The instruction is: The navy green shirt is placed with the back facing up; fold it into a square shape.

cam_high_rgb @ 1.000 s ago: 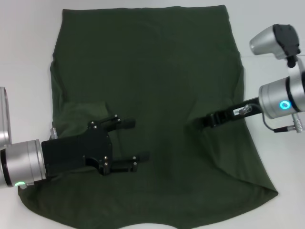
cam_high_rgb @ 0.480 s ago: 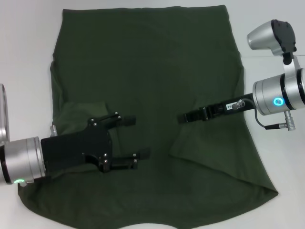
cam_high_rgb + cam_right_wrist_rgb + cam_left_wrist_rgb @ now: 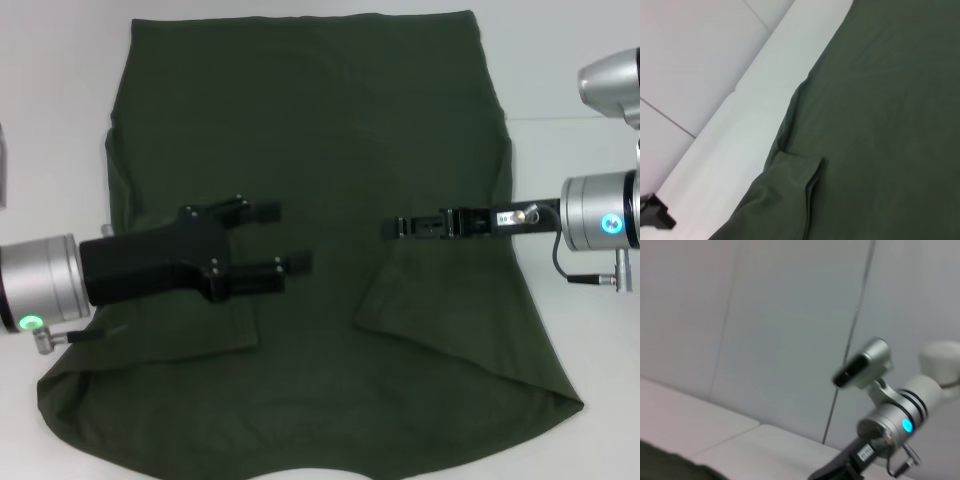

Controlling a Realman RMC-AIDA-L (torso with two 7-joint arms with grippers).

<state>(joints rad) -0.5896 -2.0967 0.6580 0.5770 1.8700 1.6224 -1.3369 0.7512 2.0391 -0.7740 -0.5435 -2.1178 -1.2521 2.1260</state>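
Navy green shirt (image 3: 320, 130): dark olive, plain, spread flat across the white bench (image 3: 55, 90), far wider than either end effector. Both side portions folded inward over the body: left flap with a straight lower edge near the lower left, right flap forming an angled crease running down toward the lower right corner. Far hem straight along the far edge; near edge curved. Soft wrinkles only, cloth otherwise smooth. In the right wrist view, same fabric (image 3: 880, 100) with a small folded lip along its margin by the bench.

Left end effector (image 3: 285, 238): over the left flap, fingers spread wide, holding nothing.

Right end effector (image 3: 395, 228): over the right flap's inner edge, seen edge-on; holding nothing, though cannot tell whether closed or open.
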